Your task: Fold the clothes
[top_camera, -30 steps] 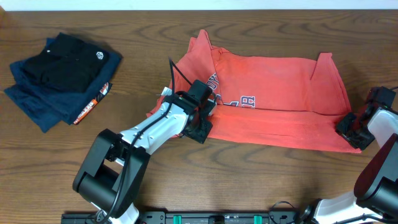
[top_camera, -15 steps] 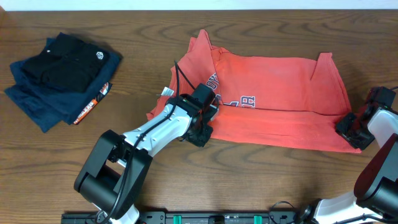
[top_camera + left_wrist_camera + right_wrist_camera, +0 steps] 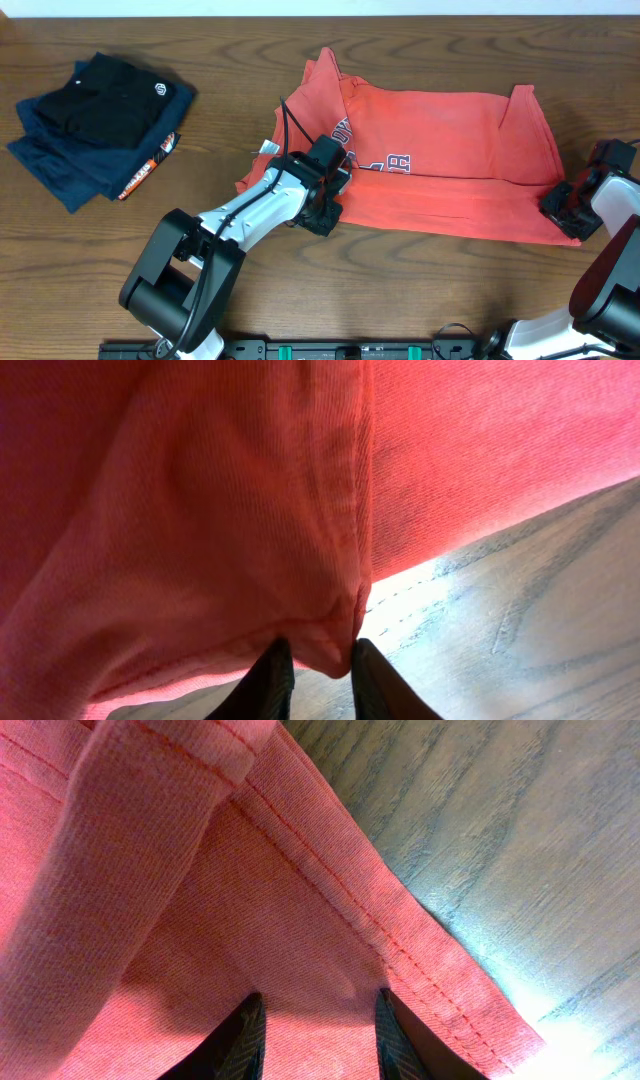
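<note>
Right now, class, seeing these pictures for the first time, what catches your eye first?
The coral-red T-shirt spread across the middle and right of the wooden table stands out most. The left gripper pinches a fold at its near left edge, and the right gripper rests part open on its near right corner. A folded pile of dark garments lies at the far left.
</note>
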Robot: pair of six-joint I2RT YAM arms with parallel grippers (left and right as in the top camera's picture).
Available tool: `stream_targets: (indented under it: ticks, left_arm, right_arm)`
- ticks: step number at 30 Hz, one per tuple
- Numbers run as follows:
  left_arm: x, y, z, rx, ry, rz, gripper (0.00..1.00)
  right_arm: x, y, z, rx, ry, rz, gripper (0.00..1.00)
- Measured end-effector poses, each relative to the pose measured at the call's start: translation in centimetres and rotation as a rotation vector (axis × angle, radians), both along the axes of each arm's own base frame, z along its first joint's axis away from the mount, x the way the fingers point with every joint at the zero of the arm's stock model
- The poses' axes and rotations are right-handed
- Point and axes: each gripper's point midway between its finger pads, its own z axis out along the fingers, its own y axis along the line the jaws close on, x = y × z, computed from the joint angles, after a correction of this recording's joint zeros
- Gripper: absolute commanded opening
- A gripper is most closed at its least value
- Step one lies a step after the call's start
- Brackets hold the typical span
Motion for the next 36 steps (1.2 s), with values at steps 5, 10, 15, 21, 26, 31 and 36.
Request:
stream_targets:
  ticks: [5, 10, 15, 21, 26, 31, 36]
  left_arm:
    - [-0.4, -0.5, 0.0, -0.003, 0.003, -0.017, 0.07]
    - [-0.8, -0.8, 0.0, -0.004, 0.006, -0.033, 0.06]
    - [0.8, -0.8, 1.3, -0.017, -0.014, -0.006, 0.06]
    - [9.3, -2.4, 7.9, -0.166, -0.261, 0.078, 0.06]
    - [12.5, -2.8, 11.0, -0.236, -0.388, 0.111, 0.06]
    - [12.1, -3.7, 10.7, -0.251, -0.375, 0.098, 0.06]
    - [10.7, -4.1, 9.6, -0.227, -0.321, 0.077, 0.52]
  right_arm:
    - [0.0, 0.0, 0.0, 0.000, 0.000, 0.000, 0.35]
    - [0.0, 0.0, 0.0, 0.000, 0.000, 0.000, 0.35]
    - [0.0, 0.0, 0.0, 0.000, 0.000, 0.000, 0.35]
    - [0.0, 0.0, 0.0, 0.000, 0.000, 0.000, 0.35]
    - [0.0, 0.0, 0.0, 0.000, 0.000, 0.000, 0.35]
    - [0.0, 0.0, 0.0, 0.000, 0.000, 0.000, 0.35]
    - [0.0, 0.0, 0.0, 0.000, 0.001, 0.000, 0.35]
